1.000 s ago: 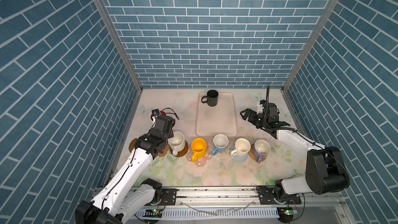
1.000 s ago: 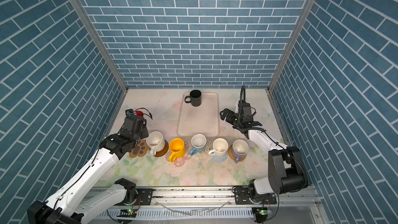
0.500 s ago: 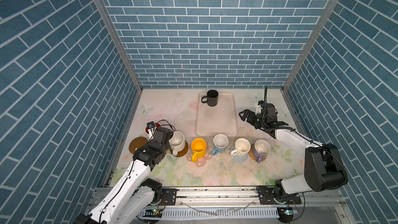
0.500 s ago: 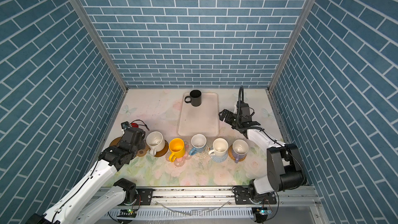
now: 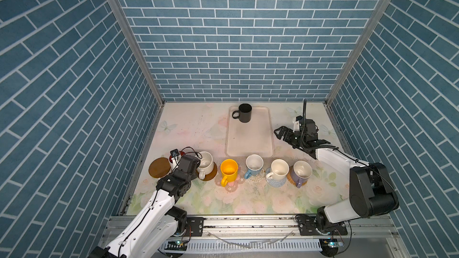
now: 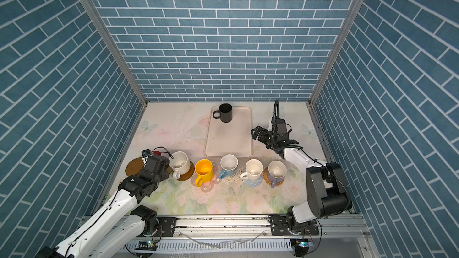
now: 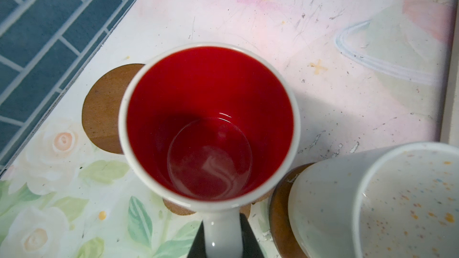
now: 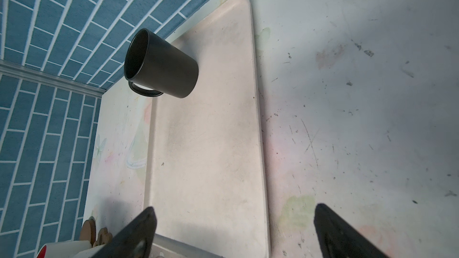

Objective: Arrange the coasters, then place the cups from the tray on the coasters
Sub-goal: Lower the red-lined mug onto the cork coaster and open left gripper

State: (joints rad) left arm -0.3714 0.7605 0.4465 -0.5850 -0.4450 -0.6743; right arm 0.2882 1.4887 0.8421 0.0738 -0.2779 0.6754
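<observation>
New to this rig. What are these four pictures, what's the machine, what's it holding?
Two robot arms on a table, each ending in a pincer. Two pictures look down from overhead, side by side; the other two come from cameras on the wrists. The left pincer is shut on the handle of a red-lined mug, beside a bare brown disc coaster. The right pincer is open, empty, beside the tray, where a black mug stands. Five mugs sit on coasters in a row.

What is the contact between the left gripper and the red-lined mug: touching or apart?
Touching. The left wrist view shows the left gripper shut on the handle of the red-lined mug, a dark finger against each side.
</observation>
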